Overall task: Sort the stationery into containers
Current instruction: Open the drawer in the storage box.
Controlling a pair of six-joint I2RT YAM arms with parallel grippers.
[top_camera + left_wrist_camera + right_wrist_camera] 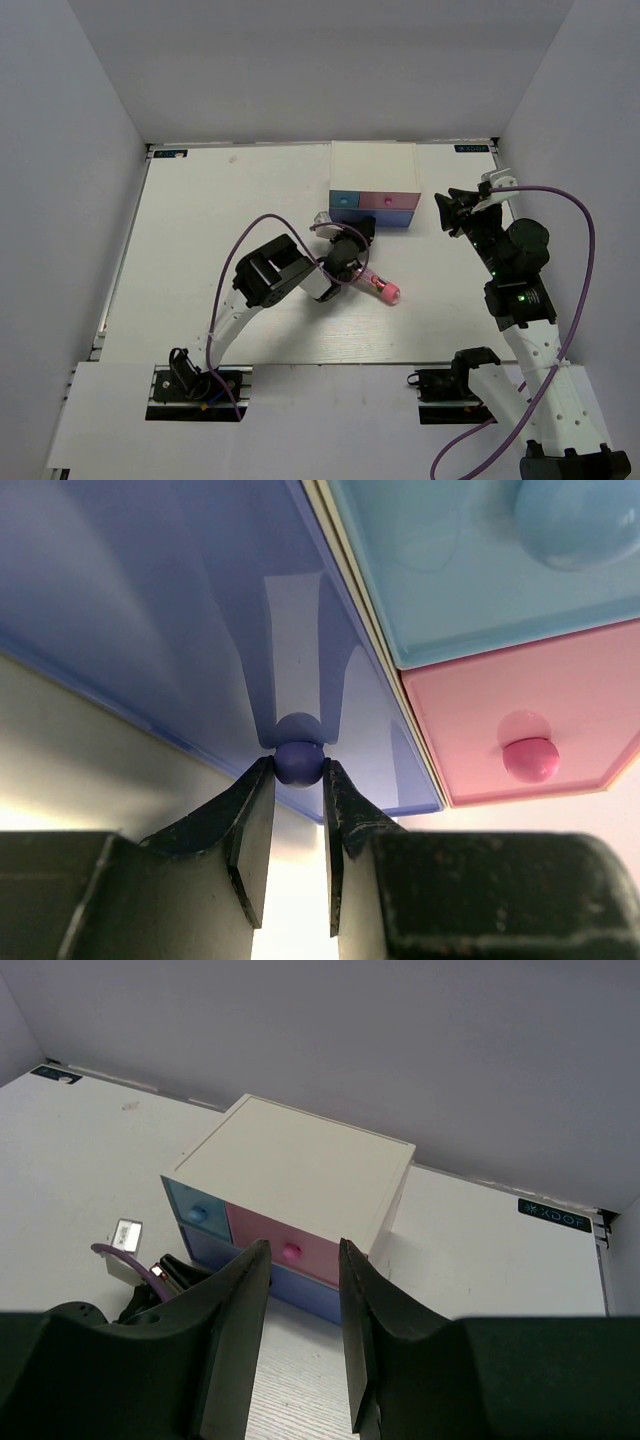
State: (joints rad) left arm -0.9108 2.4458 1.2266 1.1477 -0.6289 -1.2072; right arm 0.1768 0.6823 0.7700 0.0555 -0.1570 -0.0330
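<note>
The white cabinet (372,165) stands at the table's back middle, with a light blue drawer (345,199), a pink drawer (390,200) and a violet-blue drawer (385,218) below them. My left gripper (364,229) is shut on the violet-blue drawer's round knob (298,760), its fingertips (262,780) pinching it from both sides. A pink-and-clear tube (380,287) lies on the table beside the left arm. My right gripper (446,212) is open and empty to the right of the cabinet (300,1165). No markers or roll are in view.
The left wrist view shows the light blue front (470,570) and the pink front (500,695) with its knob (530,758). The left arm (150,1285) shows low in the right wrist view. Grey walls enclose the table.
</note>
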